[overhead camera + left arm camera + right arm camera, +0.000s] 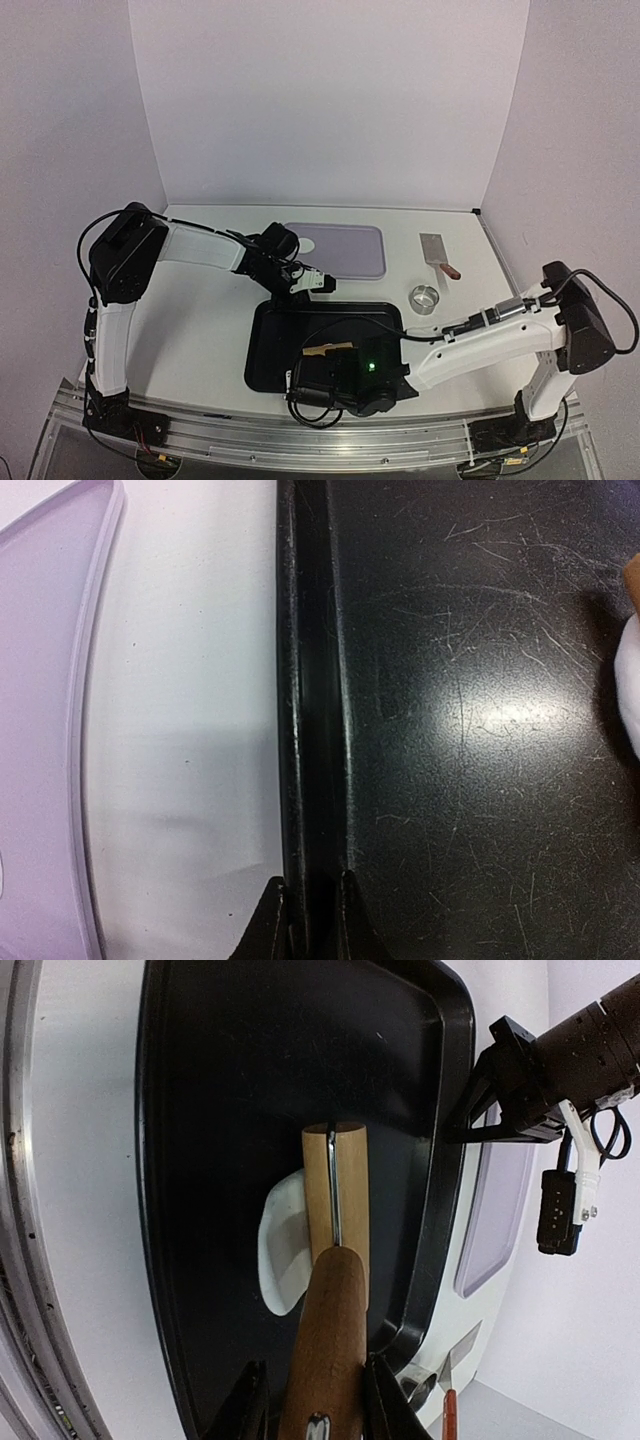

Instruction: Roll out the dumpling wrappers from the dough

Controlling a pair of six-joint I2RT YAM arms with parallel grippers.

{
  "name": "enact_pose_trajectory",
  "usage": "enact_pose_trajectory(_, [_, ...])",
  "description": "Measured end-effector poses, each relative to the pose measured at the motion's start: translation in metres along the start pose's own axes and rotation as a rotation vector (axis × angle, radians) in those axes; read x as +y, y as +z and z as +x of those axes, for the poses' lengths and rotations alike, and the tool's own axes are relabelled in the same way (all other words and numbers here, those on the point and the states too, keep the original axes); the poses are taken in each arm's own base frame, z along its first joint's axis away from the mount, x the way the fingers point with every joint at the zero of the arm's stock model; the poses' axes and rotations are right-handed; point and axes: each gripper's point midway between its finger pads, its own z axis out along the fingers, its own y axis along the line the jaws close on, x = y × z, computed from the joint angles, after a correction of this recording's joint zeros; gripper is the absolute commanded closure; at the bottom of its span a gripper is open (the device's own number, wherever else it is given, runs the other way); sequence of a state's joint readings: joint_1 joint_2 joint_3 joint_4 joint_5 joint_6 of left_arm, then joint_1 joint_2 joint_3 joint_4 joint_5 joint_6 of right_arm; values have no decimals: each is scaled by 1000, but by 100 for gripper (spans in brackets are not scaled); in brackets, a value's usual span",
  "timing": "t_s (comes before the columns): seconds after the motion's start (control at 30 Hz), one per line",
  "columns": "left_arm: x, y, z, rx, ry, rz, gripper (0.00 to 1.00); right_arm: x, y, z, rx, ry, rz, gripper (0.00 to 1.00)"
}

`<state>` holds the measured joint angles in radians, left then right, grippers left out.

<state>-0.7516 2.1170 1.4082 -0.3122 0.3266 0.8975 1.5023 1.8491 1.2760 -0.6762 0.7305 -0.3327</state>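
Observation:
A black tray (380, 322) lies in the middle of the table. My left gripper (292, 294) is shut on its far rim (312, 900), one finger on each side of the lip. My right gripper (312, 1400) is shut on the dark handle of a wooden rolling pin (335, 1190). The pin's pale roller rests on a flattened white piece of dough (283, 1250) on the tray floor (230, 1110). In the top view the right gripper (325, 362) hides that dough. One dumpling wrapper (307, 243), a thin white disc, lies on the lavender tray (350, 255).
The lavender tray (40, 730) sits just beyond the black tray. A small steel ring (426, 298) and a red-handled scraper (438, 255) lie to the right of the trays. White walls close off the back and sides of the table.

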Motion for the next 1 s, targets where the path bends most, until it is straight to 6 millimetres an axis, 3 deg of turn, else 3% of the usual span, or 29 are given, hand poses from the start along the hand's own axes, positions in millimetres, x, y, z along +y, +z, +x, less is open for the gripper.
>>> enact_pose_trajectory(0.3, [0, 0, 0, 1, 1, -1, 100, 23, -17, 5, 6, -57, -4, 100])
enact_pose_trajectory(0.53, [4, 0, 0, 7, 23, -21, 100, -23, 19, 3, 38, 28, 8, 100])
enact_pose_trajectory(0.63, [4, 0, 0, 8, 25, -24, 100, -31, 29, 1, 39, 59, 25, 100])
enact_pose_trajectory(0.73, [2, 1, -3, 2, 31, -18, 100, -24, 34, 9, 59, 54, 37, 100])
enact_pose_trajectory(1.0, [-12, 4, -12, -17, 51, 22, 100, 12, 3, 15, 65, 5, 55, 100])
